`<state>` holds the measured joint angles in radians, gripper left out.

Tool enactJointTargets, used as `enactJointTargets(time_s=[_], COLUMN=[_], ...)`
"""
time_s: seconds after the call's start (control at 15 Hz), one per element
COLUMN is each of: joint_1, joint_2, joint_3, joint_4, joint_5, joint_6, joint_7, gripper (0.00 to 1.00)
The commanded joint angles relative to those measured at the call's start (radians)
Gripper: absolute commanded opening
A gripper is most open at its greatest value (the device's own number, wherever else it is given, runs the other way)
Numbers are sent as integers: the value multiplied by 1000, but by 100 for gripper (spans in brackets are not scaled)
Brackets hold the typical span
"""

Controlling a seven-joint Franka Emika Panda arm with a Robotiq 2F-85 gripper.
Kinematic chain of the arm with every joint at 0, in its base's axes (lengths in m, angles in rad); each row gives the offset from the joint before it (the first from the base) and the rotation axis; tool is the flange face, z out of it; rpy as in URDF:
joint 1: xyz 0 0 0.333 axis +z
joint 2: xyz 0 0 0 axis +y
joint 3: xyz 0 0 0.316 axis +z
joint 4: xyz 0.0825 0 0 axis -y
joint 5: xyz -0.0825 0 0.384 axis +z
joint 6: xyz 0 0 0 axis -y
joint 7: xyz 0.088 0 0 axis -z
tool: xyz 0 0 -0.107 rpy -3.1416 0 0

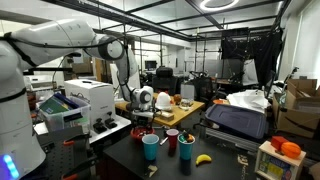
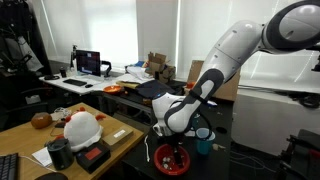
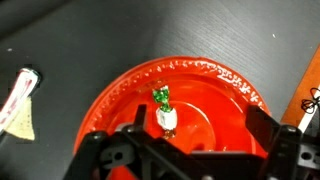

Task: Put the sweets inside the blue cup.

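Hovering over the red plate (image 3: 215,85), your gripper (image 3: 185,138) holds its jaws spread wide and grips nothing.

You have one sweet (image 3: 163,112), a pale body under a green twist, lying on the plate between the fingers; contact cannot be told. The blue cup (image 2: 204,143) stands upright near your gripper, just beside the plate, with the red cup (image 1: 172,140) close by. Off to one side of the tool lies a marker pen (image 3: 20,98), its red print too blurred to read.

White arm (image 2: 235,50) arched over and bent down, gripper (image 2: 168,138) pointing downward, jaws spread wide apart
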<state>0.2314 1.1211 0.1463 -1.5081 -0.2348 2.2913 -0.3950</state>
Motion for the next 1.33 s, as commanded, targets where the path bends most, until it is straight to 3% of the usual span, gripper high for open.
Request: enactJointTargets(time_s=[0.0,1.27], joint_1=[-12,-49], joint_2=[15,21], joint_3=[12,40], joint_4=[16,70], joint_5=[-21,-4], joint_6=[-1,-5], joint_7=[-36,-87], gripper=[100,100])
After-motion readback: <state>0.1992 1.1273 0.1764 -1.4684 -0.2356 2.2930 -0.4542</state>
